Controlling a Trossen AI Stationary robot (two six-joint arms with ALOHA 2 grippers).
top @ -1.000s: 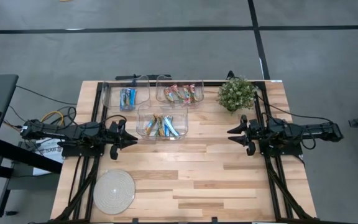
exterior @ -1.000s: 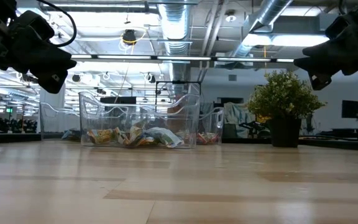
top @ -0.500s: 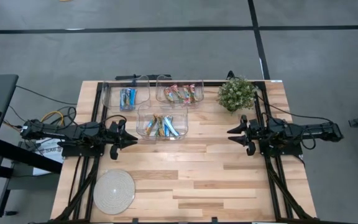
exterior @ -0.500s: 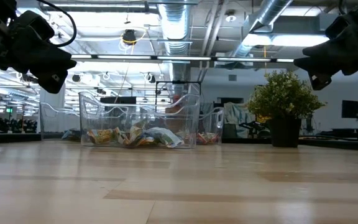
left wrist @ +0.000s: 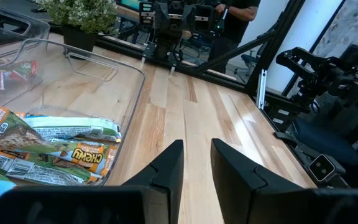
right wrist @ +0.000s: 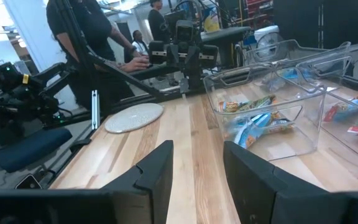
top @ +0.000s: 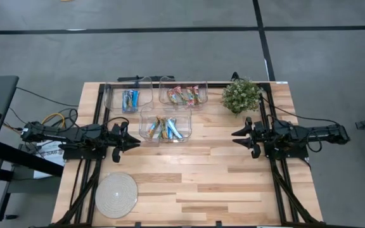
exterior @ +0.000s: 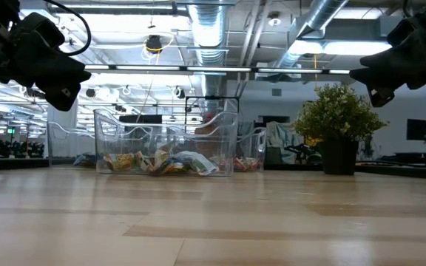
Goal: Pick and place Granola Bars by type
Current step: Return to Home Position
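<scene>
Granola bars lie in three clear bins. Mixed bars [top: 164,128] fill the nearest bin, bright blue bars [top: 130,99] sit in the far-left bin, and multicoloured bars [top: 184,95] sit in the far-right bin. The left wrist view shows the mixed bars [left wrist: 48,152] through the bin wall. My left gripper [top: 136,142] hovers open above the table, just left of the nearest bin. My right gripper [top: 235,137] hovers open over the table's right part, well right of the bins. Both grippers are empty.
A potted plant [top: 240,95] stands at the far right of the table. A round pale disc [top: 116,194] lies at the near left corner. Bare wood [top: 201,177] spreads between the arms and toward the near edge. People stand beyond the table in the right wrist view.
</scene>
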